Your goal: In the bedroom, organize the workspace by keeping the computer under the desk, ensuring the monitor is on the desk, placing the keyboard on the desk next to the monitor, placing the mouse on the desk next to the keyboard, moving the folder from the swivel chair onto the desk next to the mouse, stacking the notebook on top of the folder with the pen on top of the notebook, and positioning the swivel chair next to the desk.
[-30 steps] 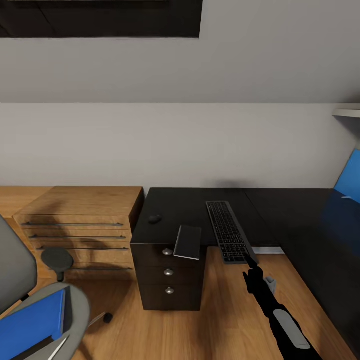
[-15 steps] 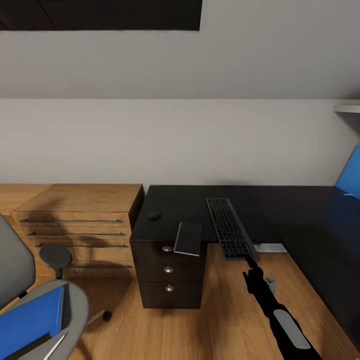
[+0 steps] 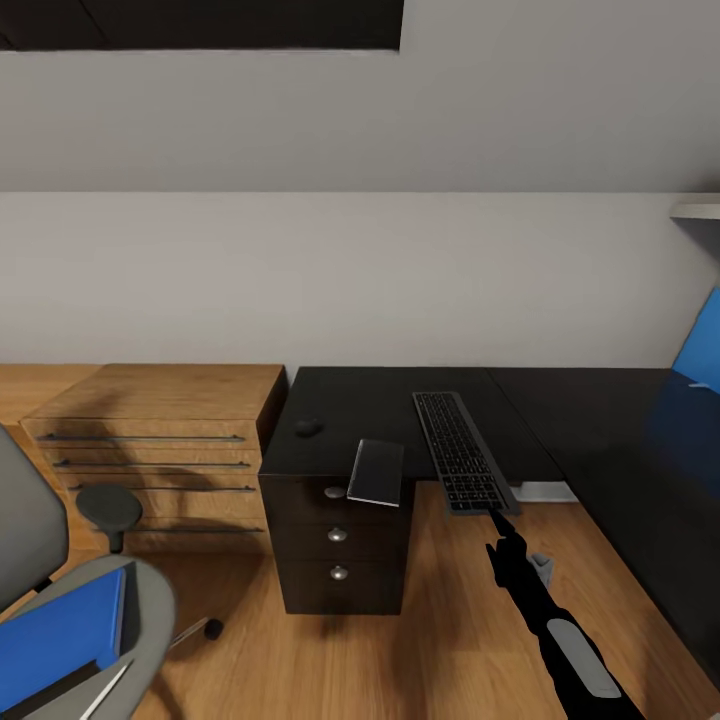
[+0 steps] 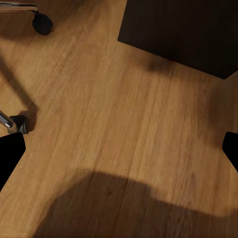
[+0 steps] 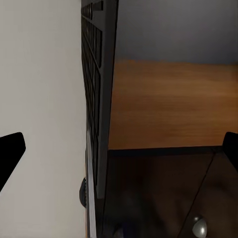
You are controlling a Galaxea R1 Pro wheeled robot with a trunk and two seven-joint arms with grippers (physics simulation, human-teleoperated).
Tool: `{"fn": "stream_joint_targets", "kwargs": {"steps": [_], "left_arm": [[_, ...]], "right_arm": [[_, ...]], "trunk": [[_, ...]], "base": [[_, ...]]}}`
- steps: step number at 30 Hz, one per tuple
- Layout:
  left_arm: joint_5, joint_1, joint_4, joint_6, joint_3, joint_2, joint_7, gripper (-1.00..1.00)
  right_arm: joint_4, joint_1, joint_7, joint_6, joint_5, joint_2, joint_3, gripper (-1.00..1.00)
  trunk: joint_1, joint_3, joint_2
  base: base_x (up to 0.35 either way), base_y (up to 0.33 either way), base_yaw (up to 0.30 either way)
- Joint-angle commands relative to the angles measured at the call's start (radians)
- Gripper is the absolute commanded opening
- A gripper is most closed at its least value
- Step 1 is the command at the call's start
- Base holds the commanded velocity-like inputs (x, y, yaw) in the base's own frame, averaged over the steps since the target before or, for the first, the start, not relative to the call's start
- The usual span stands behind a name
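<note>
Right gripper (image 3: 497,522), black and slim on its outstretched arm, sat just below the near end of the long slim dark grey keyboard (image 3: 461,450). In the right wrist view its two fingertips stood wide apart at the frame edges, and I could not quite tell whether either touched the keyboard's edge. The left gripper's tips (image 4: 11,154) were likewise spread, over the bare wooden floor (image 4: 114,114).

The keyboard lay on the glossy black L-shaped desk (image 3: 370,400), its near end overhanging the front edge toward 6 o'clock. At its 9 o'clock lay the small black notebook (image 3: 376,472), also overhanging, and farther at 9 o'clock the small rounded black mouse (image 3: 308,427).

Stiff, light and thin, the keyboard would likely slide easily on the glossy top; the overhanging end offered the best pinch, across its thin edge.

Against the picture a second back, the whole view had shifted slightly upward, a camera move; the keyboard's tail overhung the desk edge about as much as before.
</note>
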Motion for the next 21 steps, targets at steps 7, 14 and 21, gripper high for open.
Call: {"fn": "stream_joint_targets", "kwargs": {"steps": [7, 14, 21], "left_arm": [[0.011, 0.000, 0.001, -0.005, -0.007, 0.001, 0.001, 1.00], [0.011, 0.000, 0.001, -0.005, -0.007, 0.001, 0.001, 1.00], [0.010, 0.000, 0.001, -0.005, -0.007, 0.002, 0.001, 1.00]], "right_arm": [[0.000, -0.001, 0.002, 0.009, -0.010, 0.000, -0.002, 1.00], [0.000, -0.001, 0.002, 0.009, -0.010, 0.000, -0.002, 1.00], [0.000, -0.001, 0.002, 0.009, -0.010, 0.000, -0.002, 1.00]], "trunk": [[0.000, -0.001, 0.000], [0.000, -0.001, 0.000], [0.000, -0.001, 0.000]], "base": [[0.000, 0.000, 0.000], [0.017, 0.000, 0.000], [0.196, 0.000, 0.000]]}}
